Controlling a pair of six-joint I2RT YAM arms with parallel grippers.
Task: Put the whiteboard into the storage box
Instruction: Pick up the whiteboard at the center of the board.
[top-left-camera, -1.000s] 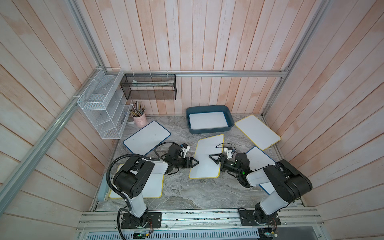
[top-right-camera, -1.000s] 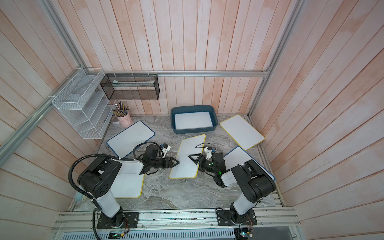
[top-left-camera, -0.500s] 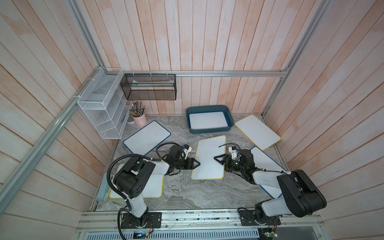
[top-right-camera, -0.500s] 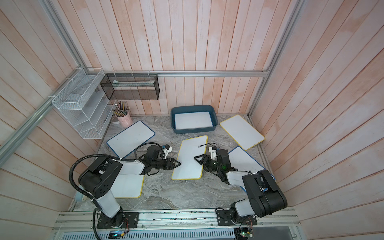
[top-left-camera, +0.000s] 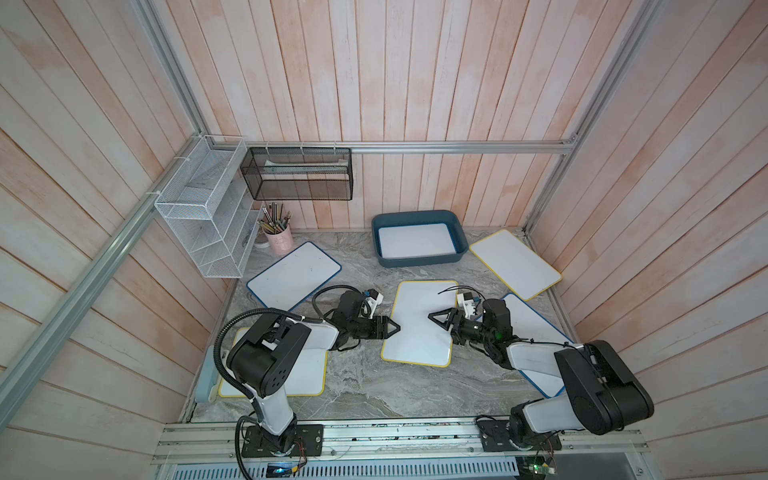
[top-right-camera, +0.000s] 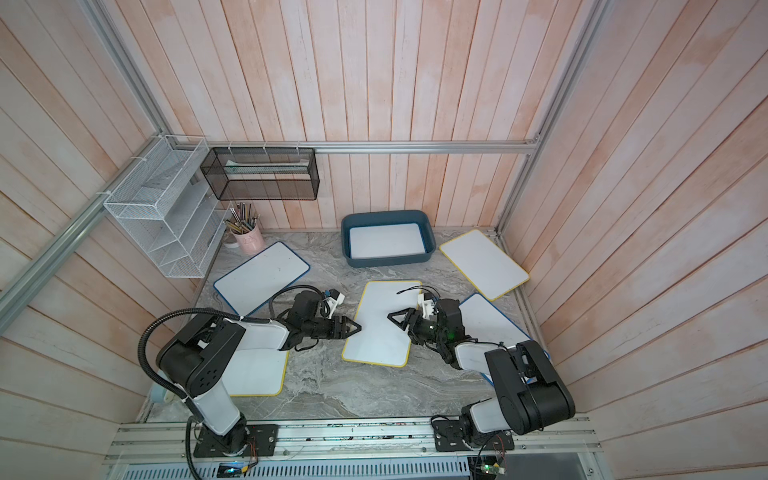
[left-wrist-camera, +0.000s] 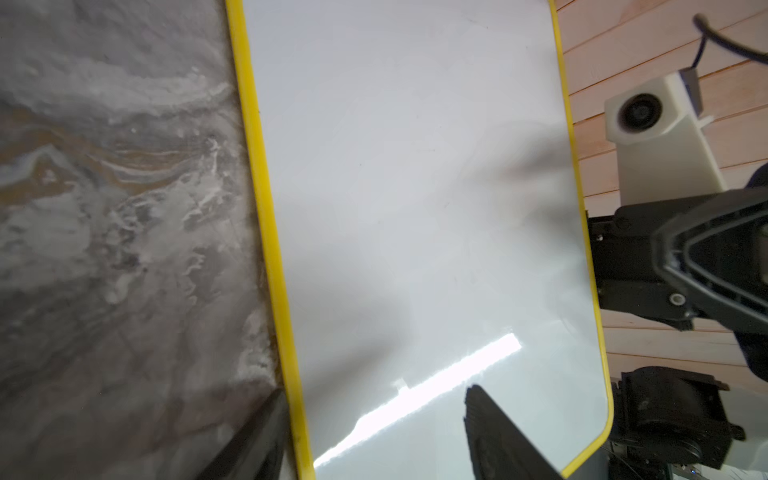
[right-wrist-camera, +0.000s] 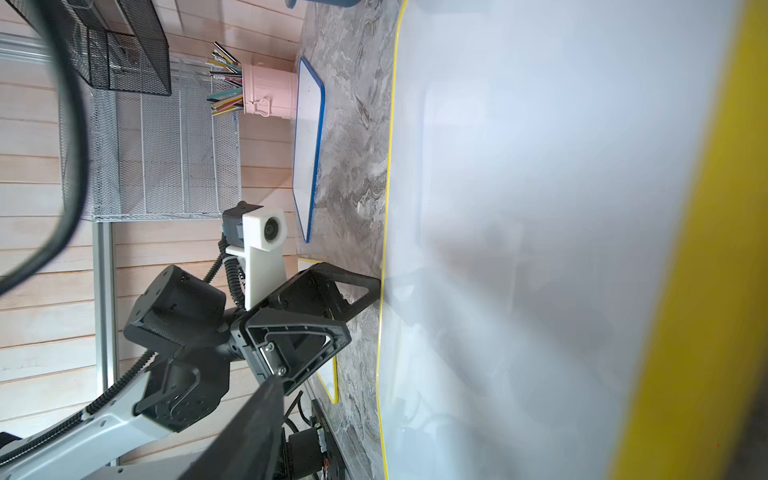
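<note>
Your dark teal plastic storage box (top-left-camera: 419, 262) already holds one whiteboard (top-left-camera: 415, 241). The yellow-rimmed whiteboard (top-left-camera: 419, 332) lies on the grey marble tabletop (top-left-camera: 374, 386) between the left gripper (top-left-camera: 392, 328) and right gripper (top-left-camera: 437, 318), both open and empty; lifting remains.

We see the whiteboard (top-left-camera: 415, 340), a white rectangular panel with rounded corners and a thin yellow frame, lying face up about the middle of the grey marbled surface (top-left-camera: 361, 386). Its long sides run from the near edge toward the far edge, slightly skewed. Its face is blank and glossy. The storage box (top-left-camera: 417, 262) is a dark teal-blue plastic tub, rectangular with rounded corners and low walls. It stands upright at the far edge of the surface, a little toward the far right corner, near the whiteboard's far end without touching it. Inside it a second whiteboard (top-left-camera: 415, 241) lies flat, nearly covering the floor.
</note>
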